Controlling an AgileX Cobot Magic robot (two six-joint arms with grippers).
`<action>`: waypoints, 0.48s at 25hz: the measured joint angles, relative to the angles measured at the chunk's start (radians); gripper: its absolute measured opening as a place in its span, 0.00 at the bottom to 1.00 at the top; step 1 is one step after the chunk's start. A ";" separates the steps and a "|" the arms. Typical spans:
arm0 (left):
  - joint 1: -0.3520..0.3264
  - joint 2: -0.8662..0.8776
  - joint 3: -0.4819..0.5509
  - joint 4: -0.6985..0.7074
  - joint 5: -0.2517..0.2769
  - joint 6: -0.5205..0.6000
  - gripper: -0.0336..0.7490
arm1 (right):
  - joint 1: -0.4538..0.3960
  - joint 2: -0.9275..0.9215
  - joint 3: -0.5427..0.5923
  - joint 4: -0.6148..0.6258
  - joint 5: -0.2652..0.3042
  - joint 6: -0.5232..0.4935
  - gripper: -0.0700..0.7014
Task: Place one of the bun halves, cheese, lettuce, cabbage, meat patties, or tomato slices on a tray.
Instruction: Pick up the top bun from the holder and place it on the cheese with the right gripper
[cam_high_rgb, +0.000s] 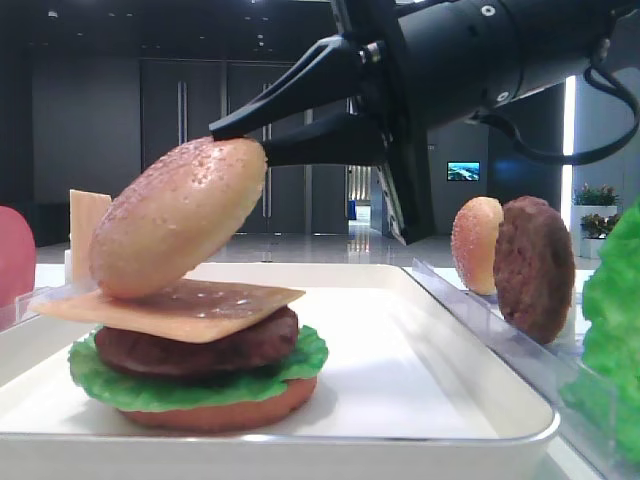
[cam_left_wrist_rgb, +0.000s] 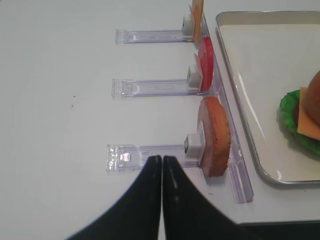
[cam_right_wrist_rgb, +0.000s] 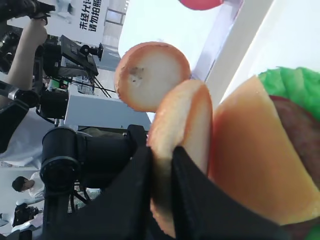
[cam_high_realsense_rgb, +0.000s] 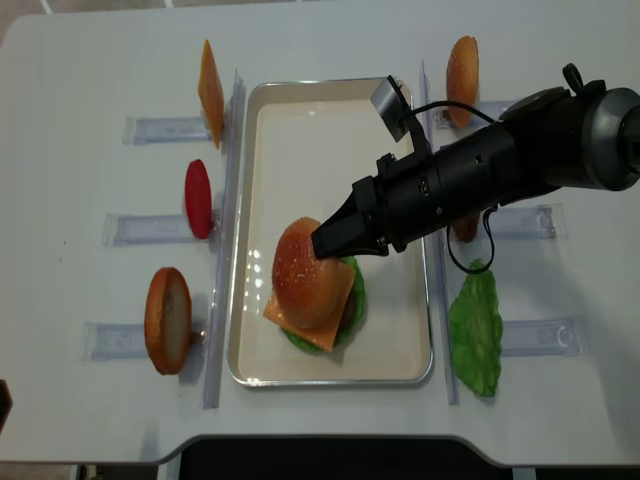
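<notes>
On the white tray stands a stack: reddish bottom bun, green lettuce, dark meat patty and an orange cheese slice. The domed, sesame-speckled top bun leans tilted on the cheese. My right gripper is shut on the bun's upper edge, and in the right wrist view its black fingers pinch the bun rim. From above, the bun sits over the stack at the gripper tip. My left gripper is shut and empty, over the table left of the tray.
Clear slotted racks flank the tray. On the left they hold a cheese slice, a tomato slice and a bun half. On the right are a bun half, a patty and a lettuce leaf.
</notes>
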 joint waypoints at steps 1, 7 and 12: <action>0.000 0.000 0.000 0.000 0.000 0.000 0.03 | -0.003 0.000 0.000 0.000 0.000 0.001 0.19; 0.000 0.000 0.000 -0.001 0.000 0.000 0.03 | -0.007 0.001 0.000 0.000 0.000 0.010 0.19; 0.000 0.000 0.000 -0.001 0.000 0.000 0.03 | -0.007 0.001 0.000 0.000 0.000 0.014 0.19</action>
